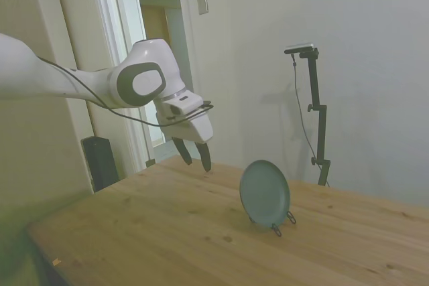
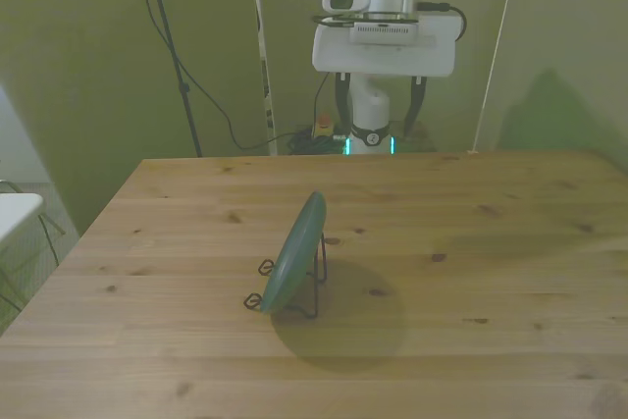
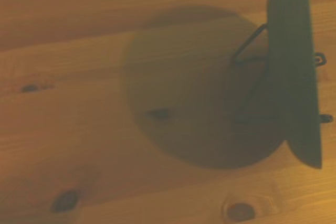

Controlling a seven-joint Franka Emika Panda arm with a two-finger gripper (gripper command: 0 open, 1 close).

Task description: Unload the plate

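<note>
The grey-teal plate (image 1: 265,193) stands almost upright, leaning in a thin dark wire stand (image 1: 283,222) near the middle of the wooden table (image 1: 167,232). In the front view the plate (image 2: 294,253) shows nearly edge-on, tilted, with the wire stand (image 2: 316,282) behind it. My gripper (image 1: 193,153) hangs well above the table, up and to the left of the plate in the side view, apart from it. In the front view the gripper (image 2: 379,110) is open, with nothing between its fingers. The wrist view catches the plate (image 3: 294,72) edge-on with its round shadow on the wood.
The table's far edge (image 2: 392,157) lies under the gripper. Cables and thin poles (image 2: 177,76) stand behind the table at the front view's left. A white object's corner (image 2: 15,211) sits off the table at the front view's left edge.
</note>
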